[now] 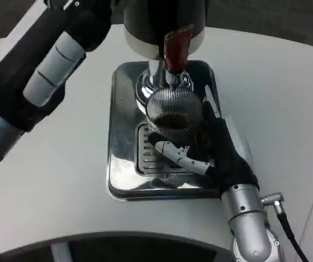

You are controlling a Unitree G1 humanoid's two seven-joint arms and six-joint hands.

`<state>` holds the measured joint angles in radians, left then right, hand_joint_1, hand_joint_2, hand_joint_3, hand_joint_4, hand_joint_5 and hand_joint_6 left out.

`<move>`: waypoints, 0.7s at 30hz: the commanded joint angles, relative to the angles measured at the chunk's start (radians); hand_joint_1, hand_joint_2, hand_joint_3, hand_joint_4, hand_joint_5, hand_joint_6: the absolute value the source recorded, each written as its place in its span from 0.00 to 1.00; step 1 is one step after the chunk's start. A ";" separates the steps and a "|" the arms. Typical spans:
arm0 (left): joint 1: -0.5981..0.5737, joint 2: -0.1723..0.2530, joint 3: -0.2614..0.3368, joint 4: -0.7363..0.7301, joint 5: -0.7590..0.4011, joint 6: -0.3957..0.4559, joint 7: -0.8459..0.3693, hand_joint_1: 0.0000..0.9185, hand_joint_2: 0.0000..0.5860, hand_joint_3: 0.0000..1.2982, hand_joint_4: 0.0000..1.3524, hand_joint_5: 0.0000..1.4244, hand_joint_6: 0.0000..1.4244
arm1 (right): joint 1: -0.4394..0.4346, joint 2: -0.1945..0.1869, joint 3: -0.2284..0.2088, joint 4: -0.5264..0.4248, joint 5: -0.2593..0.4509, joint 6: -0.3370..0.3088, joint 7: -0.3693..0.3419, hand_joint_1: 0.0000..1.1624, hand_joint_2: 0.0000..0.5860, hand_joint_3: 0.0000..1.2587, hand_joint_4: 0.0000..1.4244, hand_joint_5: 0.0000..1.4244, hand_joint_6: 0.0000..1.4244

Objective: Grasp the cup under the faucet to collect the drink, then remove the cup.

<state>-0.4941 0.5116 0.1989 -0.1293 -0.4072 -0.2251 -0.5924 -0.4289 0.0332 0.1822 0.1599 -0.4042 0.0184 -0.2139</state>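
While the right hand [214, 150] reaches in from the near right and holds its fingers open beside the one ribbed clear glass cup [174, 112], that cup stands on the shiny steel drip tray [121, 136] directly under the single dark red faucet handle [176, 49], apparently holding dark drink. Beyond the tray's far left corner, the left arm [42, 71] is raised, its hand's state impossible to tell.
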 commanded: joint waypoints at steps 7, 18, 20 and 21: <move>0.219 0.017 0.130 -0.134 -0.043 0.083 0.025 0.00 0.31 0.00 0.00 0.01 0.00 | -0.031 0.033 0.019 0.088 0.008 -0.036 -0.043 0.68 0.31 0.00 0.02 0.05 0.13; 0.284 0.025 0.172 -0.169 -0.041 0.103 0.024 0.00 0.31 0.00 0.00 0.01 0.01 | -0.071 0.058 0.005 0.181 0.039 -0.062 -0.070 0.77 0.30 0.14 0.24 0.23 0.34; 0.287 0.030 0.177 -0.167 -0.041 0.103 0.019 0.00 0.31 0.00 0.00 0.01 0.01 | -0.075 0.066 -0.005 0.191 0.046 -0.070 -0.088 0.82 0.32 0.23 0.33 0.32 0.44; 0.288 0.032 0.179 -0.166 -0.040 0.104 0.018 0.00 0.31 0.00 0.00 0.01 0.01 | -0.077 0.068 -0.008 0.196 0.049 -0.076 -0.098 0.83 0.32 0.27 0.37 0.37 0.50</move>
<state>-0.2268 0.5318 0.3649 -0.2837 -0.4361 -0.1269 -0.5694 -0.5185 0.0811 0.1767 0.3225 -0.3660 -0.0576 -0.3003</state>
